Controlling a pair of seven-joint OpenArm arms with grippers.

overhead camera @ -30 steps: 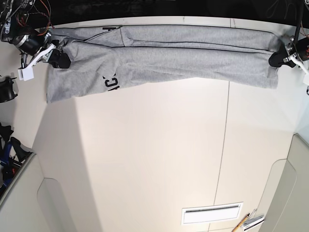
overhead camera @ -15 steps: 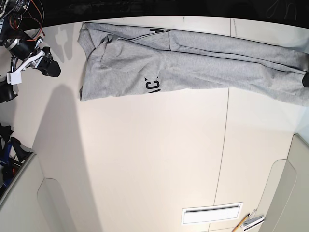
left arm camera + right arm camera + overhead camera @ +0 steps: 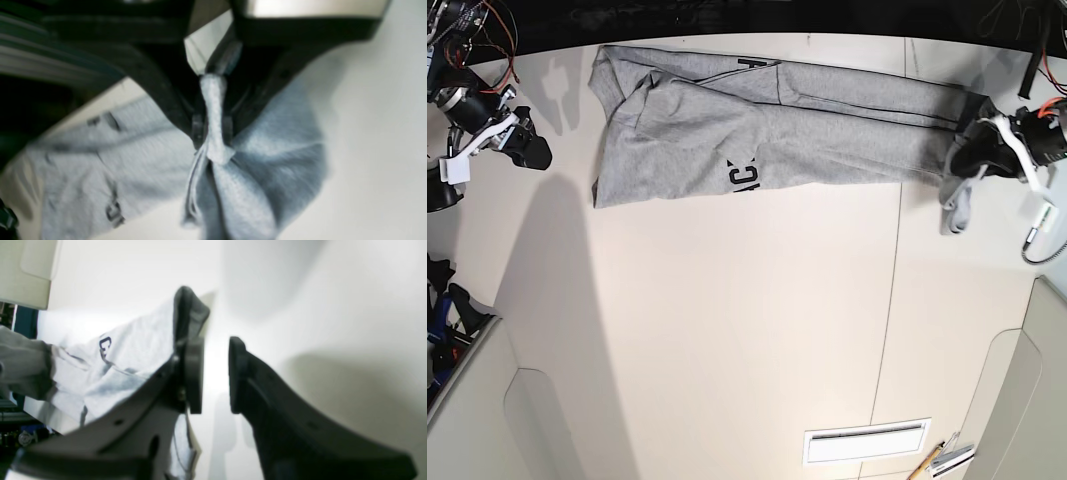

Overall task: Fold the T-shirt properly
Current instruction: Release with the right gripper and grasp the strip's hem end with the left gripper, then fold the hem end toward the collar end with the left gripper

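The heather-grey T-shirt (image 3: 807, 130) lies as a long band across the far side of the table, with black lettering (image 3: 744, 178) showing on its near edge. My left gripper (image 3: 967, 155) is shut on the shirt's right end, which is bunched up and hangs below it. In the left wrist view, a pinch of grey cloth (image 3: 213, 113) sits between the closed fingers of the left gripper (image 3: 212, 135). My right gripper (image 3: 530, 150) is open and empty, left of the shirt's free left end. In the right wrist view the right gripper (image 3: 215, 373) has a clear gap, and the shirt (image 3: 133, 346) lies beyond it.
A white slotted plate (image 3: 865, 441) and a pencil with small tools (image 3: 942, 460) lie near the front right edge. A seam (image 3: 890, 300) runs down the table. Raised beige panels (image 3: 467, 420) flank the front corners. Cables and dark gear (image 3: 442, 300) sit at the left edge.
The right gripper let go of the shirt's left end and drew back left. The shirt slid right, then the left gripper came back leftward, bunching the right end.
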